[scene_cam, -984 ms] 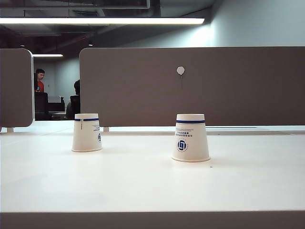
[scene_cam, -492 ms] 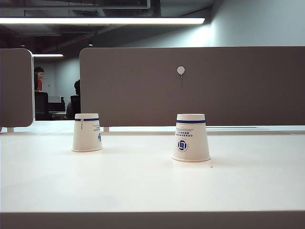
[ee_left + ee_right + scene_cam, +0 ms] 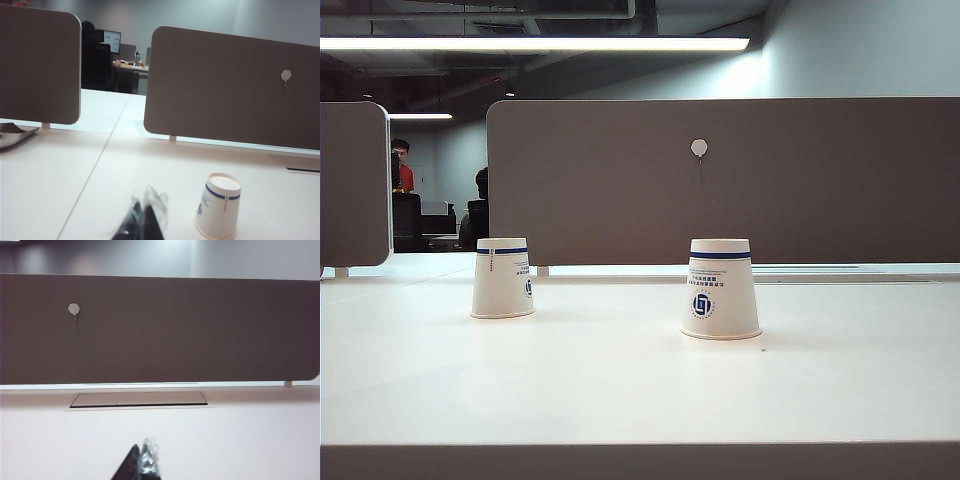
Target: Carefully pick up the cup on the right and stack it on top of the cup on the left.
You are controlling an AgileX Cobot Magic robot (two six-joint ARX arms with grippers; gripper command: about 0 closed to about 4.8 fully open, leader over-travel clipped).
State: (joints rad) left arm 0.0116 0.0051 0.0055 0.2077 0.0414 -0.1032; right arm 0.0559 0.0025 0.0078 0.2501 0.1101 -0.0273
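Two white paper cups with blue bands stand upside down on the white table. In the exterior view the cup on the left (image 3: 502,278) is farther back and the cup on the right (image 3: 720,288) is nearer. Neither arm shows in that view. The left wrist view shows my left gripper (image 3: 142,210) shut and empty above the table, with the left cup (image 3: 218,205) beside it, apart from the fingers. My right gripper (image 3: 141,455) is shut and empty too, over bare table; no cup shows in the right wrist view.
Grey divider panels (image 3: 720,180) stand along the table's far edge, with a gap between them on the left. A flat cable hatch (image 3: 139,399) lies in the tabletop near the divider. People sit at desks beyond the gap.
Both cups stand where they were. The person behind the gap in the dividers has shifted slightly.
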